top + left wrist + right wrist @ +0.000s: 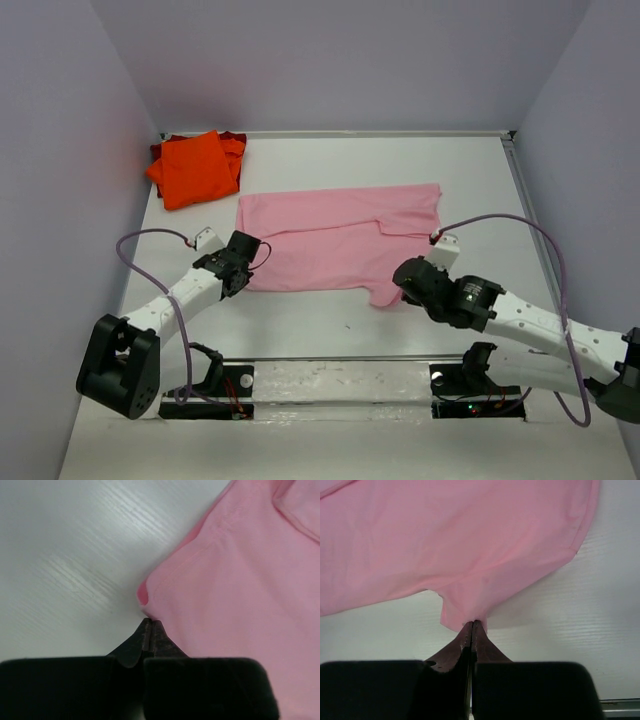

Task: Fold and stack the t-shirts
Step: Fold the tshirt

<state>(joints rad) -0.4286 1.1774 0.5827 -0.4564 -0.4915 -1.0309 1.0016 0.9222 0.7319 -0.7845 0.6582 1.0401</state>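
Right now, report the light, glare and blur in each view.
Top external: even light, faint shadows, pink t-shirt and orange t-shirt sharp. Left wrist: glare streaks on the table, left gripper soft-edged. Right wrist: cloth shadow on the table, right gripper soft-edged too.

The left arm [175, 295] and right arm [530, 325] have white links and black joints, each trailing a lilac cable [490, 216]. The left's base [118, 365] is a black block. The fingers [132, 649] are dark tapered wedges

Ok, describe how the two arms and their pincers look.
Both are white links with black joints: left arm, right arm. Each sits on a black base, and a lilac-grey cable loops from each wrist. The left pincer and right pincer have dark tapered fingers on blocky black mounts.
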